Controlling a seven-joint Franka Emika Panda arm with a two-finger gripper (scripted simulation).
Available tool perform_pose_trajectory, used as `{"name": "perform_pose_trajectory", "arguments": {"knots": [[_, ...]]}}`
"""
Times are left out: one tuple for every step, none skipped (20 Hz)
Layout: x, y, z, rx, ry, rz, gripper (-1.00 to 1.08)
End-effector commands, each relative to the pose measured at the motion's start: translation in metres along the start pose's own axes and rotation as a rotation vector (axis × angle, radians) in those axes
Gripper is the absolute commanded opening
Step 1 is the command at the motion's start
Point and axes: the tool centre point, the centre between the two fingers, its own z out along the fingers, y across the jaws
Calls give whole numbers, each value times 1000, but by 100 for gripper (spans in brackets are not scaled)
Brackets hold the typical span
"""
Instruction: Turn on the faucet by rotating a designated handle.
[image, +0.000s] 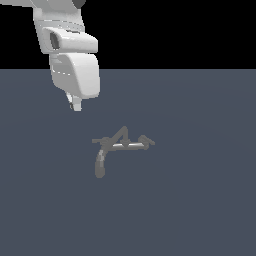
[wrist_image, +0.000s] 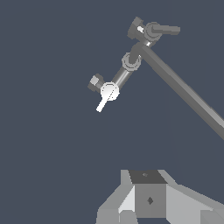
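The small dull-grey faucet stands on the floor in the middle of the exterior view. Its thick curved spout hangs toward the camera, and its shiny crossbar runs to the exterior view's right. The handle is the short dark stub at the crossbar's left end, next to the taller peaked prong. My gripper hangs above and to the exterior view's left of the faucet, well apart from it. Its fingers show no gap and hold nothing. The wrist view shows the gripper, the handle and the spout.
A hooked, knobby-ended prong sits at the crossbar's right end in the exterior view. A bright white lever shows at the crossbar's other end in the wrist view. The flat blue-grey floor lies all around the faucet.
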Motion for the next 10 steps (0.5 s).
{"name": "perform_pose_trajectory", "arguments": {"knots": [[6, -8, 13, 1, 0, 43, -100], [8, -11, 18, 0, 0, 59, -100], [10, -14, 23, 0, 0, 76, -100], [13, -17, 29, 0, 1, 92, -100], [15, -20, 34, -1, 1, 109, -100], [18, -23, 39, -1, 1, 127, -100], [21, -26, 45, -1, 2, 144, -100], [24, -28, 50, -2, 2, 162, -100], [27, -31, 56, -2, 2, 181, -100], [30, -34, 62, -3, 3, 200, -100]]}}
